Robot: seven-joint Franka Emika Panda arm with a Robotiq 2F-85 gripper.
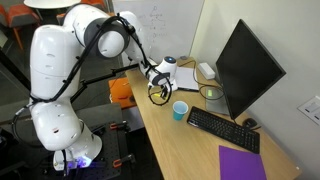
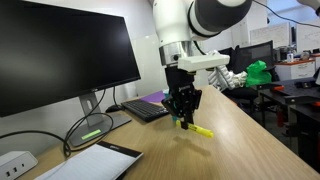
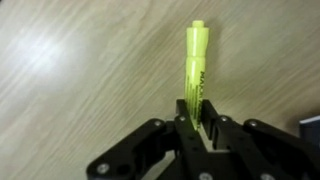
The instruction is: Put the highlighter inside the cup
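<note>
Showing the hand (image 3: 196, 115) clamped on one end of the yellow highlighter (image 3: 195, 55), close to the wooden counter (image 3: 80, 70); the turquoise cup (image 1: 180, 110) stands apart.

In the wrist view my tool (image 3: 197, 112) covers the lower end of the highlighter (image 3: 196, 60), and the bottom edge cuts off the tool's body (only its dark links show). In an exterior view the purple sheet (image 1: 243, 163) on the surface (image 1: 190, 150) runs past the bottom edge.
</note>
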